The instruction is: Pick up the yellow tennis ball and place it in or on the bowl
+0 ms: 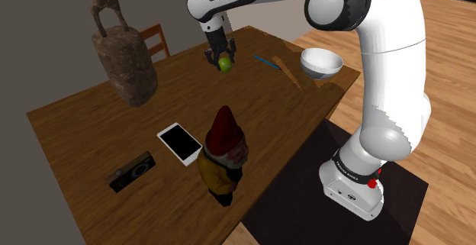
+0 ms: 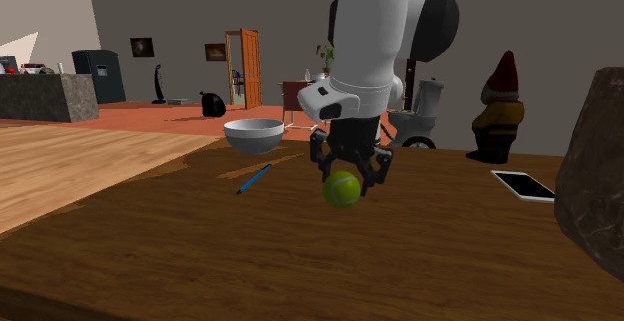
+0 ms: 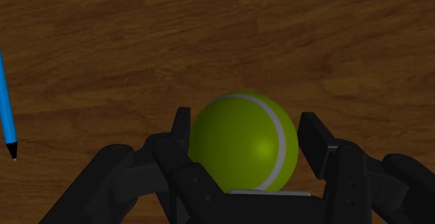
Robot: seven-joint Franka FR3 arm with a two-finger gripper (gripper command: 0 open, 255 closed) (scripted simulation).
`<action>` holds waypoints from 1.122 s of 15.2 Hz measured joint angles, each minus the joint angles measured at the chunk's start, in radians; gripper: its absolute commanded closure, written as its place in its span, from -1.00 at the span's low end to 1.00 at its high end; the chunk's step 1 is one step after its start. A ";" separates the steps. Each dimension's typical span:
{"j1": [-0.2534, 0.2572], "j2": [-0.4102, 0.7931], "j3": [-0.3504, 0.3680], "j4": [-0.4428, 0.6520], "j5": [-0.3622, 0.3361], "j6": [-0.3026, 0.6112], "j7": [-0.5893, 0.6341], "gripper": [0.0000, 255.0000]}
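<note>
Yellow-green tennis ball (image 1: 225, 65) is clasped between the black fingers of the gripper (image 1: 223, 60), which is pointed down over the far part of the wooden table (image 1: 91, 129). White bowl (image 1: 320, 63) is set upright near the table's corner at the shoulder view's right, well apart from the ball, with a blue pen (image 1: 267, 62) laid between them. Nearer the camera a red-hatted gnome (image 1: 223, 156) is stood upright, a tablet (image 1: 180, 143) just beside it, a small camera (image 1: 132, 171) further left. A dark sculpture (image 1: 122, 53) is placed at upper left, a chair (image 1: 156, 41) behind it
</note>
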 measured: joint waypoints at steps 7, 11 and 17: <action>0.001 -0.005 0.001 0.019 0.001 -0.024 -0.002 1.00; 0.001 -0.024 0.001 0.041 0.003 -0.063 -0.008 1.00; 0.005 -0.032 0.002 0.109 0.004 -0.140 -0.016 1.00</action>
